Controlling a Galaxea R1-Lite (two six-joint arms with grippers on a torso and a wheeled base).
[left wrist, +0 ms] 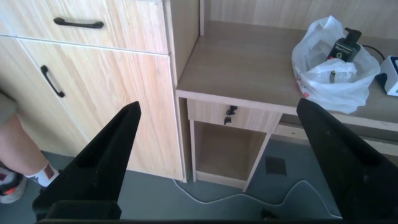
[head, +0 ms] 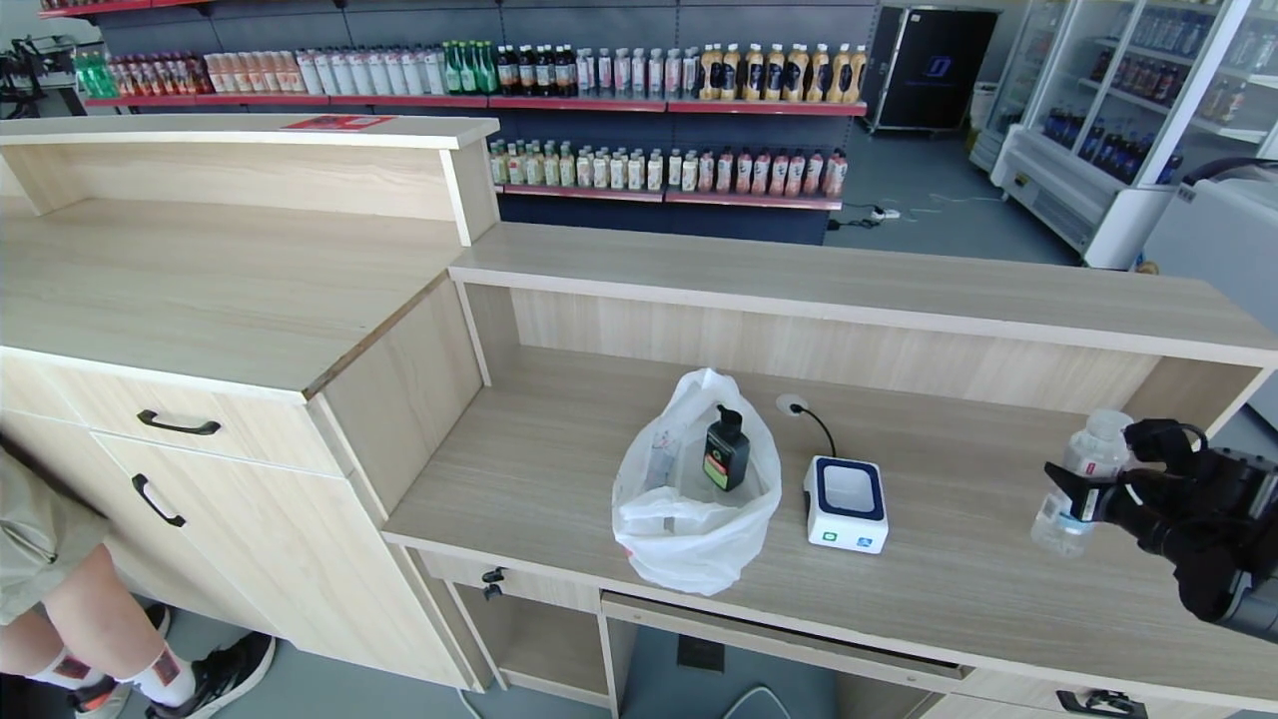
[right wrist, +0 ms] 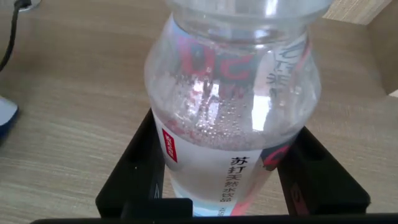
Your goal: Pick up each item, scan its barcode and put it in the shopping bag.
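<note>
A shop checkout: a pale wood desk (head: pixel 559 469) with a raised ledge along its far side, a taller cabinet (head: pixel 250 539) with drawers joining it on the left, and beyond them long shelves of drinks (head: pixel 599 75) and glass-door fridges (head: pixel 1118 100) at the far right.

The right hand (head: pixel 1098 469) is over the right end of the desk, its black fingers (right wrist: pixel 134 168) closed on either side of a clear water bottle (head: pixel 1060 524); the bottle leans a little, cap toward the far side, and the right wrist view shows its body (right wrist: pixel 233 106) wedged between the two fingers with the wood surface behind it; whether its base touches the desk cannot be told. To the left of that hand, well apart from it, lies the white barcode scanner (head: pixel 845 504) with its dark-framed window facing up; a black cable (head: pixel 814 419) runs from its far edge to a round port in the desk. Just beside the scanner, on its left, stands the white plastic shopping bag (head: pixel 689 519), mouth open; a dark pump bottle (head: pixel 726 454) stands upright inside it, against the right side.

The left hand (left wrist: pixel 214 168) hangs on the near side of the cabinet, over the grey floor, fingers spread wide with nothing between them; past it the left wrist view takes in the desk's near left corner, the bag (left wrist: pixel 333 74) with the pump bottle (left wrist: pixel 344 48), and a corner of the scanner (left wrist: pixel 392 65).
</note>
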